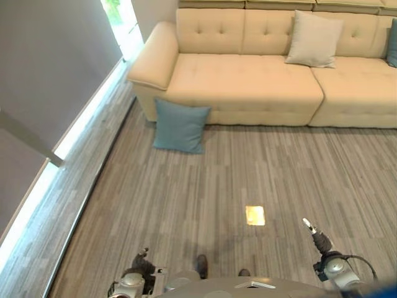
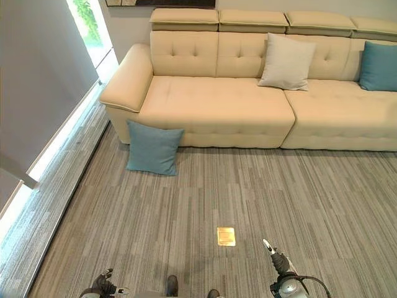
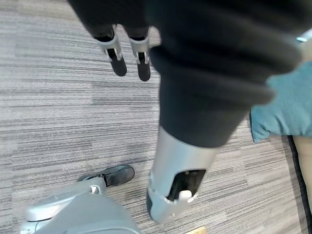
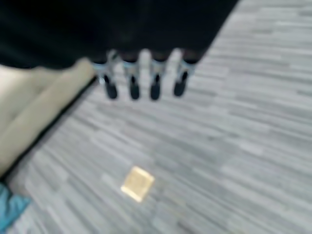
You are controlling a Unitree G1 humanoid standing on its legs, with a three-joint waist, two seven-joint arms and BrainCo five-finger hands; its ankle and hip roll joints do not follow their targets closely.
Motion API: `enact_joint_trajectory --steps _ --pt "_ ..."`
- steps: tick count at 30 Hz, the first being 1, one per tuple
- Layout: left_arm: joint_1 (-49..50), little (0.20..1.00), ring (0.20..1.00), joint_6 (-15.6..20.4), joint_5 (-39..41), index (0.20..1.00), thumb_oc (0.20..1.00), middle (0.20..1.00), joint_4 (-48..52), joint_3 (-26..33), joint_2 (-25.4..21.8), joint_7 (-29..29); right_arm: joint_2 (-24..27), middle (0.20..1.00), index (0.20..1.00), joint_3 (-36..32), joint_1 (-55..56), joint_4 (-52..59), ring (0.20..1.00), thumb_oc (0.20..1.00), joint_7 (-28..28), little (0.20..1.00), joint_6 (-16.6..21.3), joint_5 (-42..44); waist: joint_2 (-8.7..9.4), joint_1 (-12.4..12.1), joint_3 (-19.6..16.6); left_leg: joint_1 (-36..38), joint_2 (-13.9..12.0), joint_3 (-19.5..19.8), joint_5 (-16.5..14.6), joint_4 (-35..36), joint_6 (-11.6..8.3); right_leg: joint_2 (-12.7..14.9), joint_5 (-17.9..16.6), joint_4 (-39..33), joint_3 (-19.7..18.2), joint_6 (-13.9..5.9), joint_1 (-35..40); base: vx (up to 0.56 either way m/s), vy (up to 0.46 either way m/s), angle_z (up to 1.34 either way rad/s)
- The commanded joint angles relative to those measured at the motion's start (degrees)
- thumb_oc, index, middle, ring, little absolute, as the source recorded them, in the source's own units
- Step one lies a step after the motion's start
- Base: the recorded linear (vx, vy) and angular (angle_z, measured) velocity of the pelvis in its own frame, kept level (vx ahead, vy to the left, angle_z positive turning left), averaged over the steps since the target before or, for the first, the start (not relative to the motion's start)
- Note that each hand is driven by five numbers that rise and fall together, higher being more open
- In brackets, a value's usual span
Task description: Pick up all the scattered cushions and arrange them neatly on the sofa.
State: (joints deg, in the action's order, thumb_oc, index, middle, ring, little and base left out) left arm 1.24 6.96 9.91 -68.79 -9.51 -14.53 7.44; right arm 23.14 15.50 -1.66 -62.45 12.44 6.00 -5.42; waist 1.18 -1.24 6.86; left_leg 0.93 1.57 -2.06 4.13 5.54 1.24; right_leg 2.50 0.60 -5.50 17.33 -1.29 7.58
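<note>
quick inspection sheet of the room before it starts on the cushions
surface: grey striped carpet floor, with a small brass floor plate set in it
job's things: blue cushion on the floor, leaning against the front of the beige sofa near its armrest; cream cushion upright against the sofa back; second blue cushion on the sofa at the far right
clutter: nothing seen
hands: left hand empty, fingers straight, over the carpet; right hand empty, fingers straight, above the carpet near the plate
cables: black cable looping at the robot's right wrist
surroundings: grey roller blinds on the left with a bright window by the sofa's end
</note>
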Motion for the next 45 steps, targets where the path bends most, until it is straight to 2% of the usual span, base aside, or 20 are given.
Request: enact_joint_trajectory --steps 1,4,6,9,10,18,20,21,24,25,26,27,29,33,37,38,40,41,42,45 --pt "-4.29 1.0 1.0 1.15 0.57 1.0 1.0 1.0 -2.73 -0.06 0.21 0.3 0.92 1.0 1.0 1.39 -2.74 -2.12 1.0 1.0 0.16 1.0 0.94 -0.43 0.2 -1.14 0.22 2.85 -3.47 -1.12 -8.07 -0.54 -3.63 3.75 4.69 0.5 4.21 -3.95 -0.25 -0.01 -0.071 0.3" --pt "-4.25 1.0 1.0 1.17 0.56 1.0 1.0 1.0 -3.04 -0.2 0.23 0.4 0.51 1.0 1.0 1.58 -2.92 -2.51 1.0 1.0 0.27 1.0 1.01 -0.31 0.35 -1.61 0.7 2.17 -3.71 -0.18 -7.42 -0.54 -3.85 3.64 4.89 0.5 5.12 -3.62 -0.24 -0.03 -0.047 0.26" --pt "-4.98 1.0 1.0 1.17 -0.11 1.0 1.0 1.0 -3.0 -1.16 0.64 0.88 0.17 1.0 1.0 1.35 -3.14 -2.89 1.0 1.0 0.73 1.0 1.06 0.72 0.84 -2.86 2.86 -2.17 -3.62 0.68 -7.1 -4.99 -4.48 4.12 5.47 0.5 7.54 -2.86 -0.68 -0.11 -0.065 0.37" --pt "-5.34 1.0 1.0 0.97 -0.9 1.0 1.0 1.0 -3.05 -1.52 1.01 1.36 0.2 1.0 1.0 0.68 -3.1 -3.12 1.0 1.0 1.03 1.0 0.75 1.58 1.4 -2.25 3.28 -5.29 -4.34 -3.92 -7.59 -8.77 -4.46 5.32 5.25 0.5 9.64 -2.84 -1.28 -0.02 0.002 0.87" --pt "-5.07 1.0 1.0 0.94 -1.07 1.0 1.0 1.0 -3.03 -1.47 1.16 1.33 0.2 1.0 1.0 0.57 -2.82 -3.3 1.0 1.0 0.92 1.0 0.69 1.63 1.2 -2.07 2.88 -4.44 -5.36 -5.8 -9.4 -8.62 -4.54 5.16 6.44 0.5 9.66 -2.99 -0.77 0.08 0.04 1.17" --pt "-3.68 1.0 1.0 0.51 -0.12 1.0 1.0 1.0 -4.28 -0.11 0.82 0.62 -1.59 1.0 1.0 2.42 -3.91 -5.49 1.0 1.0 -0.34 1.0 0.09 1.49 2.41 -3.14 2.0 -3.73 -3.39 -5.42 -13.39 -10.72 -1.36 7.29 5.77 2.06 8.49 -4.17 0.57 0.12 0.129 0.25" --pt "-3.73 1.0 1.0 0.52 -0.27 1.0 1.0 1.0 -4.22 -0.01 0.3 0.52 -1.96 1.0 1.0 2.42 -4.03 -5.97 1.0 1.0 -0.96 1.0 -0.55 1.25 2.15 -3.7 2.18 -2.38 -1.54 -4.68 -14.81 -10.27 0.91 11.44 5.34 12.42 7.43 -5.33 -3.12 0.15 0.322 0.01" --pt "-3.75 1.0 1.0 0.52 -0.27 1.0 1.0 1.0 -4.22 -0.02 0.29 0.52 -1.96 1.0 1.0 2.42 -4.04 -5.98 1.0 1.0 -0.97 1.0 -0.55 1.25 2.19 -3.75 2.17 -2.39 -1.46 -4.74 -14.84 -10.24 0.99 11.59 5.41 12.66 7.33 -5.43 -3.28 0.11 0.303 -0.12" --pt "-4.46 1.0 1.0 0.45 0.37 1.0 1.0 1.0 -3.67 0.01 -0.5 0.88 -2.29 1.0 1.0 3.11 -4.78 -6.29 1.0 1.0 -1.33 1.0 -1.43 0.8 1.57 -2.93 4.22 0.31 0.46 -4.12 -15.74 -9.41 3.71 16.46 -1.62 27.28 4.47 -7.03 -9.41 0.1 0.272 0.01" --pt "-4.92 1.0 1.0 0.54 0.27 1.0 1.0 1.0 -3.52 -0.36 -0.91 0.73 -2.35 1.0 1.0 3.34 -4.94 -6.3 1.0 1.0 -1.18 1.0 -1.22 0.69 1.12 -2.73 4.86 0.91 0.3 -3.97 -15.9 -9.39 4.0 16.62 -1.51 30.03 4.75 -7.39 -10.88 0.13 0.234 0.05" --pt "-5.13 1.0 1.0 0.53 0.46 1.0 1.0 1.0 -3.47 -0.35 -1.17 0.59 -2.52 1.0 1.0 3.32 -4.97 -6.35 1.0 1.0 -1.41 1.0 -1.01 0.7 0.67 -2.2 5.17 1.85 0.07 -3.58 -15.93 -8.79 4.2 15.62 -0.52 33.75 3.44 -6.97 -13.43 0.13 0.151 0.09" --pt "-5.72 1.0 1.0 0.5 0.45 1.0 1.0 1.0 -3.4 -0.86 -1.39 0.32 -2.68 1.0 1.0 3.27 -5.04 -6.14 1.0 1.0 -1.36 1.0 -0.72 0.84 0.53 -0.93 5.28 2.65 -0.1 -2.54 -14.72 -7.75 4.17 11.82 0.35 33.14 1.82 -5.13 -16.03 0.17 0.086 0.24" --pt "-6.38 1.0 1.0 0.5 0.18 1.0 1.0 1.0 -2.82 -1.38 -1.34 0.08 -2.74 1.0 1.0 3.44 -5.07 -6.17 1.0 1.0 -1.5 1.0 -0.62 1.2 0.68 0.98 5.59 5.82 0.31 -0.24 -15.29 -5.79 3.65 6.23 2.05 28.76 -1.19 -5.05 -19.5 0.27 -0.005 0.33" --pt "-6.66 1.0 1.0 0.63 -0.23 1.0 1.0 1.0 -3.18 -1.52 -1.23 -0.18 -2.48 1.0 1.0 4.09 -4.91 -6.37 1.0 1.0 -1.98 1.0 -0.93 0.66 1.5 2.37 5.31 11.87 1.01 2.1 -18.31 -3.14 2.35 3.68 0.83 15.6 3.02 -5.81 -22.36 0.39 -0.07 0.44" --pt "-6.55 1.0 1.0 0.74 -1.33 1.0 1.0 1.0 -3.63 -1.87 -0.45 -0.28 -2.69 1.0 1.0 3.48 -3.19 -6.94 1.0 1.0 -2.46 1.0 -0.89 1.11 1.7 4.2 3.49 13.86 0.81 4.19 -18.57 -4.96 0.9 0.42 -0.49 12.6 -1.49 -3.61 -21.11 0.36 -0.115 0.36" --pt "-5.9 1.0 1.0 0.87 -1.66 1.0 1.0 1.0 -3.72 -1.97 -0.06 -0.69 -2.72 1.0 1.0 3.33 -2.67 -7.23 1.0 1.0 -2.56 1.0 -0.61 1.33 1.32 4.2 2.57 13.11 -0.27 3.23 -16.15 -9.05 -1.18 -0.06 -0.26 10.39 -0.64 -2.97 -17.85 0.32 -0.133 0.54" --pt "-5.69 1.0 1.0 0.88 -1.99 1.0 1.0 1.0 -3.84 -2.25 -0.01 -0.96 -2.94 1.0 1.0 3.29 -2.4 -7.1 1.0 1.0 -2.69 1.0 -0.19 1.59 1.27 4.48 2.09 11.91 -1.29 2.06 -13.78 -13.11 -3.1 -0.91 -0.02 9.19 -0.83 -2.25 -15.96 0.26 -0.199 0.63" --pt "-6.07 1.0 1.0 0.48 -1.82 1.0 1.0 1.0 -2.71 -2.78 -0.16 -1.32 -2.97 1.0 1.0 2.97 -2.52 -6.98 1.0 1.0 -2.54 1.0 -0.02 2.83 2.48 4.23 3.14 3.58 -3.51 -0.63 -8.25 -28.97 -5.01 -0.97 1.13 7.3 -1.51 -0.45 -12.17 0.25 -0.283 0.33" --pt "-6.4 1.0 1.0 0.35 -1.5 1.0 1.0 1.0 -2.34 -3.06 -0.24 -1.27 -2.99 1.0 1.0 3.12 -2.73 -6.95 1.0 1.0 -2.47 1.0 0.08 3.31 3.04 3.83 4.1 0.45 -3.58 -0.54 -7.14 -35.58 -5.02 -1.12 1.61 7.04 -2.15 0.63 -10.98 0.13 -0.203 0.18" --pt "-6.68 1.0 1.0 0.12 -1.23 1.0 1.0 1.0 -2.16 -3.31 -0.44 -1.21 -2.96 1.0 1.0 3.12 -2.94 -7.11 1.0 1.0 -2.35 1.0 -0.17 3.96 4.36 3.04 4.86 -4.68 -3.7 -1.79 -7.5 -41.37 -3.64 -0.8 3.05 6.34 -3.22 1.83 -8.96 0.09 -0.109 -0.1"
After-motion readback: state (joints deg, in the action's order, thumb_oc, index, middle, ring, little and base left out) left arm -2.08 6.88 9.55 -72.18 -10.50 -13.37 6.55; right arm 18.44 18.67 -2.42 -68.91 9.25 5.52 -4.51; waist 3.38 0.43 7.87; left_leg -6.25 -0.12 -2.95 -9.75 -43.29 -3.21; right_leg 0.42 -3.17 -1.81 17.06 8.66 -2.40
